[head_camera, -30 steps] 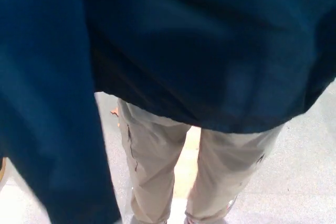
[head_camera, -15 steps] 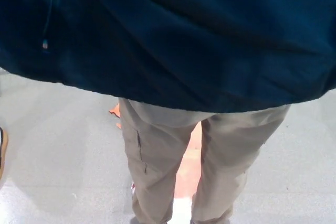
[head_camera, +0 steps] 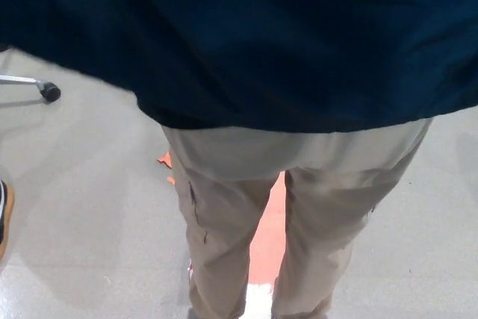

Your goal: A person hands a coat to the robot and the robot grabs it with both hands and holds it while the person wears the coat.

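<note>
A dark blue coat point(head_camera: 284, 35) fills the whole upper half of the head view, very close to the camera. Below its hem stand a person's legs in beige trousers point(head_camera: 224, 222), seen from behind, on the grey floor. The coat's lower edge runs from the left side down to about the waist and across to the right edge. Neither of my hands shows anywhere in the view.
A chair leg with a black caster point(head_camera: 50, 93) pokes in at the left. A shoe point(head_camera: 4, 214) shows at the left edge. An orange floor marking point(head_camera: 269, 237) lies between the person's legs.
The hanging blue sleeve at the left has gone up and out of sight. The coat's hem has risen, baring more of the trousers and the floor, and the caster has come into view.
</note>
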